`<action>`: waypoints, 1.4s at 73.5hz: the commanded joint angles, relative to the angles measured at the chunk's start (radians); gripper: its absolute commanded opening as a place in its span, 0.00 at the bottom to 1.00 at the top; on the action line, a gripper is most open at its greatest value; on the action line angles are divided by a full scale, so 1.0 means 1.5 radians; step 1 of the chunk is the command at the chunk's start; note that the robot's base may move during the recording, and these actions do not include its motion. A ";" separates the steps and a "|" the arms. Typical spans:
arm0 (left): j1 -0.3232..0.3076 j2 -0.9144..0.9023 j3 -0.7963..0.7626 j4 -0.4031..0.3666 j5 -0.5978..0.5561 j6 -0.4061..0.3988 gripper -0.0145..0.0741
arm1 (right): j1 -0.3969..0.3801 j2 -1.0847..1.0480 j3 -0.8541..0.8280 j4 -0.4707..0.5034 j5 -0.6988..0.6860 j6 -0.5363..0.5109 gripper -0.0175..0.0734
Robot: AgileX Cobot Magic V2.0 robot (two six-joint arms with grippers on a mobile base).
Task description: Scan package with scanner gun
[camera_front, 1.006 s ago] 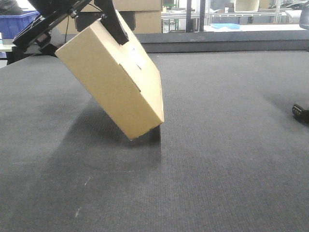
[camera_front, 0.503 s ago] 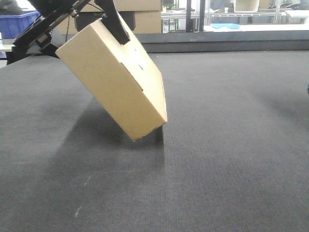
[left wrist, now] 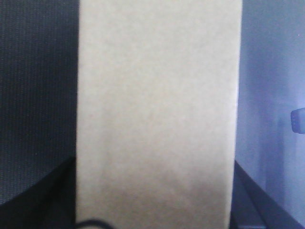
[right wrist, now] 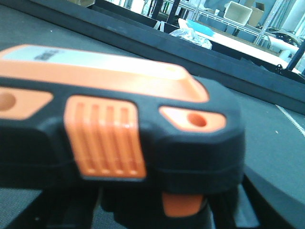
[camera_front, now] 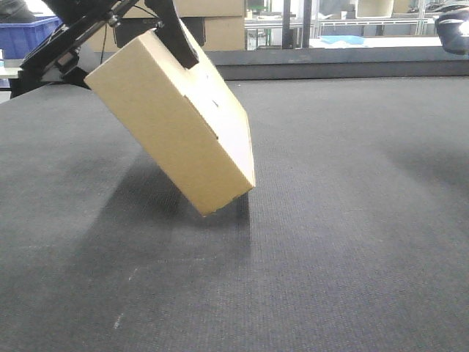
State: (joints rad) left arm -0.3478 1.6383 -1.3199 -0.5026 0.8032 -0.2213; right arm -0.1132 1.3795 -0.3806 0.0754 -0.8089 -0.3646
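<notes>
Above the surface (camera_front: pixel 352 242), the left gripper (camera_front: pixel 124 45) pinched the tilted package (camera_front: pixel 176 132); the right gripper (right wrist: pixel 143 210) clamped the scanner gun (right wrist: pixel 119 124). An end-only grip risked package slippage.

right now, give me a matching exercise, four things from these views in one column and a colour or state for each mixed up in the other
Things
1. package
2. scanner gun
3. crate
4. table mat

Colours and states
A. dark grey, lying flat
B. orange and black, filling the right wrist view
C. tan, tilted, gripped at its upper end
D. blue, in the background at far left

Pairs: 1-C, 2-B, 3-D, 4-A
</notes>
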 commanded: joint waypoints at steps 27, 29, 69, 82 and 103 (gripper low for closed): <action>-0.005 -0.003 -0.001 -0.012 0.041 -0.004 0.04 | -0.002 -0.012 -0.020 0.043 -0.072 -0.010 0.01; -0.005 -0.003 -0.001 -0.012 0.044 -0.004 0.04 | -0.002 -0.012 -0.020 0.043 -0.072 -0.010 0.01; -0.005 -0.016 -0.001 -0.012 0.048 -0.004 0.04 | -0.002 -0.011 -0.024 0.043 -0.058 -0.066 0.01; -0.005 -0.018 -0.001 -0.012 0.044 -0.004 0.04 | -0.002 -0.011 -0.024 0.043 -0.058 -0.066 0.01; -0.005 -0.018 -0.001 -0.012 0.027 -0.004 0.04 | -0.002 -0.009 -0.024 0.043 -0.058 0.146 0.01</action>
State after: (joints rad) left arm -0.3478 1.6280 -1.3199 -0.5026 0.8729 -0.2213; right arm -0.1132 1.3795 -0.4036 0.1335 -0.8355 -0.2874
